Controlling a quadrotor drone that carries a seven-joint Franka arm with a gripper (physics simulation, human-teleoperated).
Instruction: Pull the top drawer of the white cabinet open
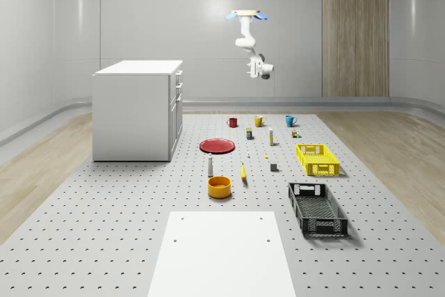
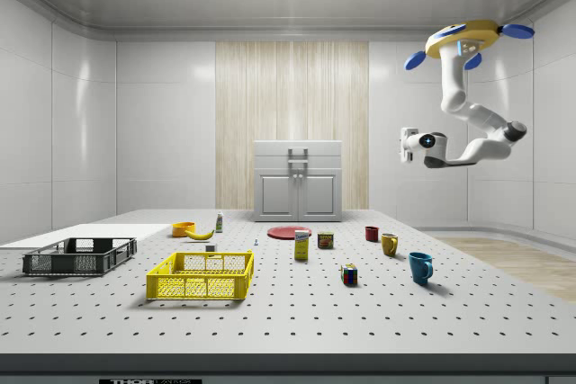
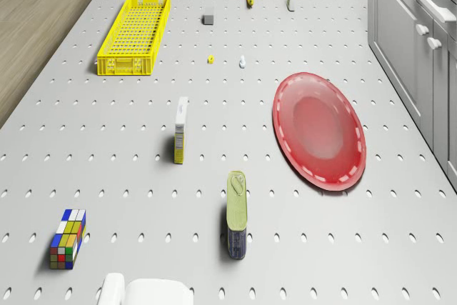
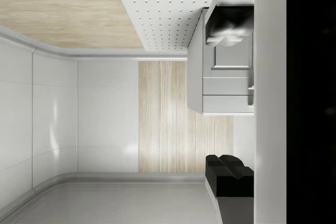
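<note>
While my drone (image 1: 249,14) hovers high above the mugs, well apart from the white cabinet (image 1: 135,110) at the whole-scene view's left, I judge the approach unfinished: its gripper (image 2: 407,145), finger state indeterminable, must next reach the top drawer (image 2: 298,149) handle.

White cabinet (image 1: 135,113) stands upright on the perforated table, at the whole-scene view's left. Box-shaped, flat top. Front carries stacked drawers over two panelled doors. Top drawer (image 2: 298,148) shut, flush with the front, its handle (image 2: 298,152) at centre.
</note>
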